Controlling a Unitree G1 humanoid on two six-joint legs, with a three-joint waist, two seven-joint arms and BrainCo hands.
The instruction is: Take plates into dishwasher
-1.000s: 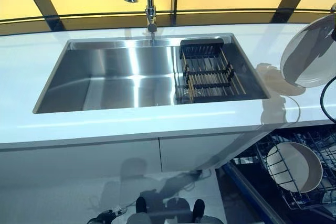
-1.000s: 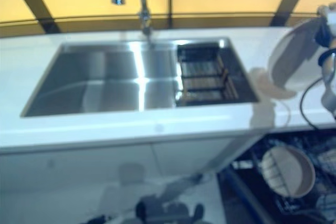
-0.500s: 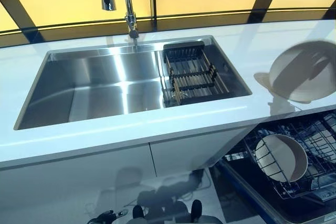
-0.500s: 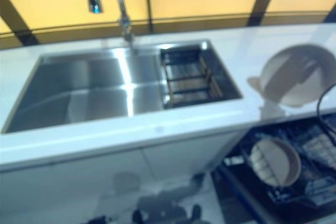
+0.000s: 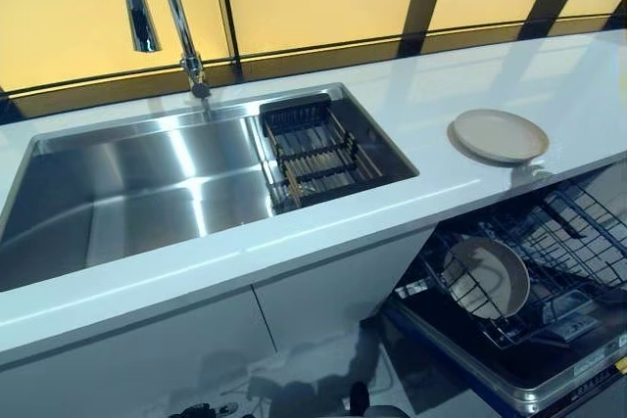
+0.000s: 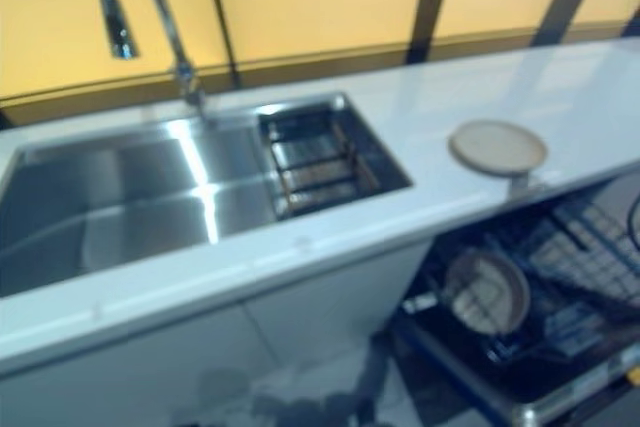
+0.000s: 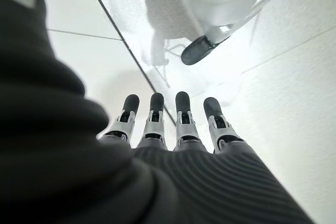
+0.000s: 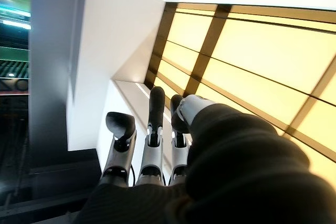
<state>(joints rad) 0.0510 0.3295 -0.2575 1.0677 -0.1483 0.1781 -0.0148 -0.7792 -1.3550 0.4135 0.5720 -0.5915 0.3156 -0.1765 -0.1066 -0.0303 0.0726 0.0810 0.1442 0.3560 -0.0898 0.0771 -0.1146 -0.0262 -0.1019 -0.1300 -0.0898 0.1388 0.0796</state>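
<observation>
Beige plate point(image 5: 500, 134) set flat near counter point(image 5: 392, 208) front edge at right, released since half a second before. Second plate point(image 5: 485, 276) upright in dishwasher rack point(image 5: 573, 242) below. Left hand point(image 7: 173, 124) and right hand point(image 8: 152, 140) empty, left fingers straight, right fingers partly curled. Transfer into rack judged pending.

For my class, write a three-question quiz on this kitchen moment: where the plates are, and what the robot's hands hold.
1. True or false: the plate on the counter lies flat beside the sink.
2. Where is the other plate? A) in the sink B) standing in the dishwasher rack C) in a hand
3. Fill in: the left hand has straight fingers, the right hand partly curled ones, and both hold ____.

Key: 1 true; 2 B; 3 nothing.
</observation>
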